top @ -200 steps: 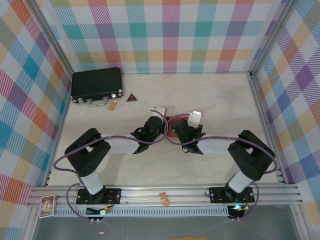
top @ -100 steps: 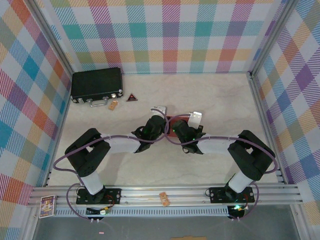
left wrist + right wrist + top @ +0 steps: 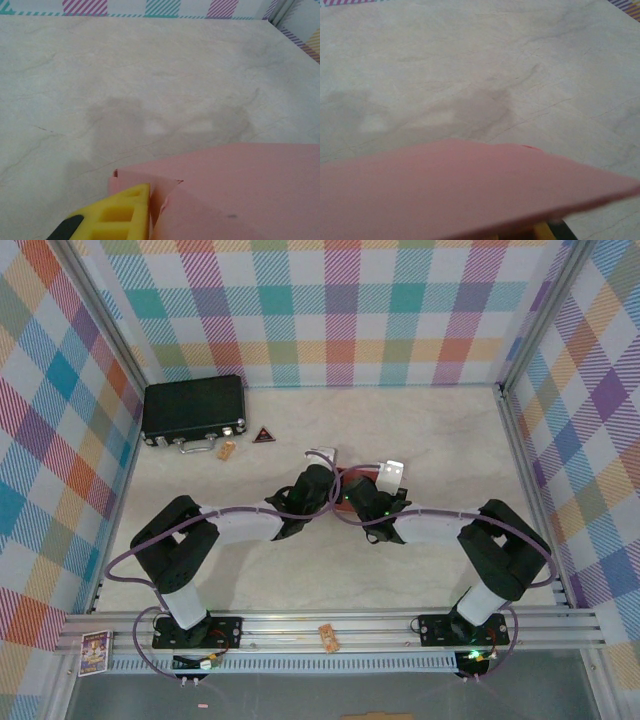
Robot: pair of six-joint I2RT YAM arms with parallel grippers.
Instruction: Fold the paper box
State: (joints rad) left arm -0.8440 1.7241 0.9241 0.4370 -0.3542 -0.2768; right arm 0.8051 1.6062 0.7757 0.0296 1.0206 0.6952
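The paper box (image 3: pixel 353 478) is salmon-pink card at the table's middle, caught between my two wrists. My left gripper (image 3: pixel 326 468) is at its left end. In the left wrist view one yellow finger (image 3: pixel 122 212) presses beside a bent corner flap of the paper box (image 3: pixel 250 185), and the card hides the other finger. My right gripper (image 3: pixel 380 481) is at the right end. There a broad raised panel of the paper box (image 3: pixel 460 190) lies across the jaws, with a bit of yellow finger (image 3: pixel 541 232) showing under its edge.
A black hard case (image 3: pixel 193 408) sits at the back left, with a small red triangle (image 3: pixel 263 435) and a tan piece (image 3: pixel 226 449) near it. An orange item (image 3: pixel 328 637) rests on the front rail. Checked walls enclose the table on three sides.
Both wrists have edged away from the bases and closer together over the box. Less of the pink card shows between them from above.
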